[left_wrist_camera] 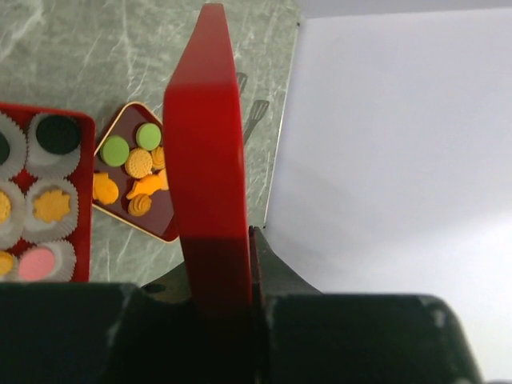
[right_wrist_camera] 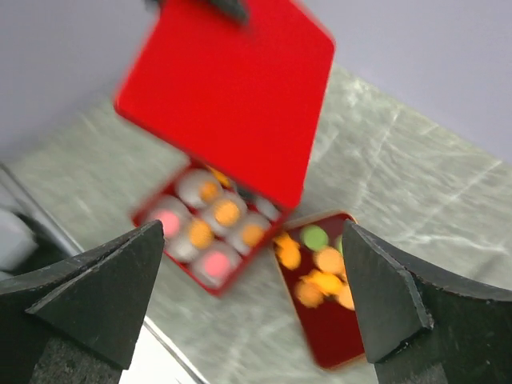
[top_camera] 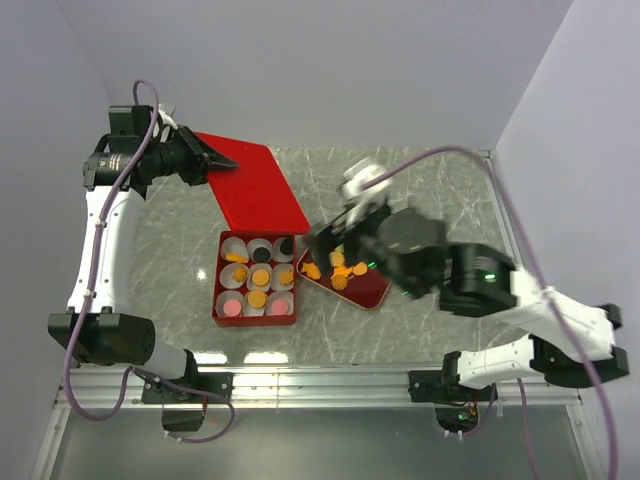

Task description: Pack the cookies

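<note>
On the grey marbled bench [top_camera: 440, 190], the left end effector [top_camera: 222, 160] is clenched on one edge of a flat red square lid [top_camera: 250, 190], raised at the far side of the open red square box [top_camera: 216, 300]. Orange, pink and black cookies [top_camera: 258, 298] sit in the box's white paper cups [left_wrist_camera: 70, 192]. More orange and green ones lie on the dark red tray [top_camera: 372, 287] just beside it. The right end effector [right_wrist_camera: 252, 232] hangs above that tray, fingers spread wide, holding nothing.

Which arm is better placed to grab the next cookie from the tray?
Right. The right gripper hangs open close by the tray of loose cookies, while the left gripper is shut on the raised red lid, farther away.
</note>
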